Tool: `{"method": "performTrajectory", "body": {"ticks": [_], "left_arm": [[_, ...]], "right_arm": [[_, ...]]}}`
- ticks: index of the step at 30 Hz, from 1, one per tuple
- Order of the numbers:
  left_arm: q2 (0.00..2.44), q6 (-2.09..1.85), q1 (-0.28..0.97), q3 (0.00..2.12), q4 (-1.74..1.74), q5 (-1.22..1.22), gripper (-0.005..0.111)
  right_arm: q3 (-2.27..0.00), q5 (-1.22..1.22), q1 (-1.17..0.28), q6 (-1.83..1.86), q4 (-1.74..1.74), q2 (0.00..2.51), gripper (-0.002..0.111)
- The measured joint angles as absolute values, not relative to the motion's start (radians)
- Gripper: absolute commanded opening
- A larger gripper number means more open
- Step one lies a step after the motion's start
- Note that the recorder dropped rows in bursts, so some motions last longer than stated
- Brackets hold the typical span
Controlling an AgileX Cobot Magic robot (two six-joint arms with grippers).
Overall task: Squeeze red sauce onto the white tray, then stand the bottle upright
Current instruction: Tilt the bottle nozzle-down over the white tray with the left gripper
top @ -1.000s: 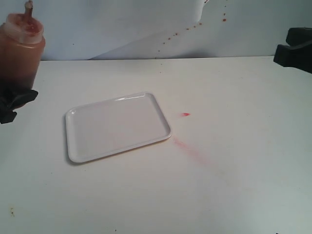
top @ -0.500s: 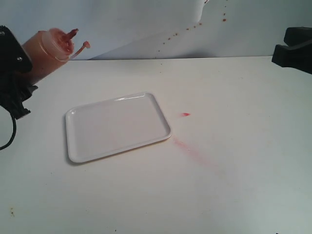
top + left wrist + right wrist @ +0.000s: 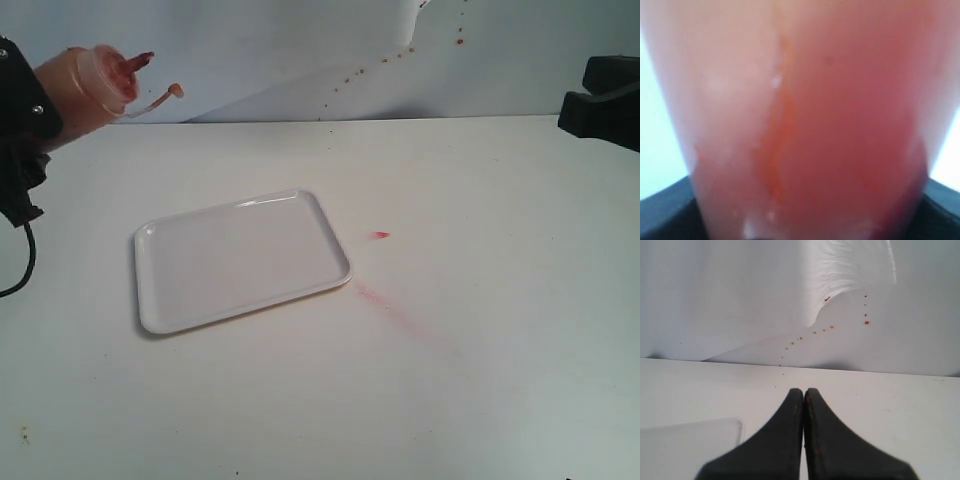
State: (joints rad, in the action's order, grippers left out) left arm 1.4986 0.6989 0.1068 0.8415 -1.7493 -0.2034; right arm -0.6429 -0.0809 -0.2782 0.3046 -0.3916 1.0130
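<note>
Well, the translucent orange-red bottle (image 3: 82,86) tilts, red nozzle (image 3: 137,62) sideways.

1. White desk (image 3: 480,380), matte, evenly lit.
2. Pale backdrop sheet (image 3: 250,50) behind it, with a draped fold.
3. Red splatter dots (image 3: 460,41) on the backdrop.
4. Pinkish smear (image 3: 400,312) and red speck (image 3: 381,235) on the desk.

white table (image 3: 480,380), pink smear (image 3: 395,310), red speck (image 3: 381,235)

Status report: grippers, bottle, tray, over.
Left gripper grips bottle, tilted, aloft left of white tray. Tray clean. Right gripper shut, parked aside. Nothing blocking.
</note>
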Motion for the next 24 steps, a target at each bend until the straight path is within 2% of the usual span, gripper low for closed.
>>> {"method": "performTrajectory", "body": {"ticks": [11, 24], "left_arm": [[1.644, 0.514, 0.278, 0.88, -1.745, -0.506, 0.0], [1.719, 0.414, 0.314, 0.943, -1.738, -0.571, 0.0]], "right_arm": [[-0.643, -0.081, -0.278, 0.305, -0.392, 1.013, 0.0], [-0.643, -0.081, -0.278, 0.305, -0.392, 1.015, 0.0]]}}
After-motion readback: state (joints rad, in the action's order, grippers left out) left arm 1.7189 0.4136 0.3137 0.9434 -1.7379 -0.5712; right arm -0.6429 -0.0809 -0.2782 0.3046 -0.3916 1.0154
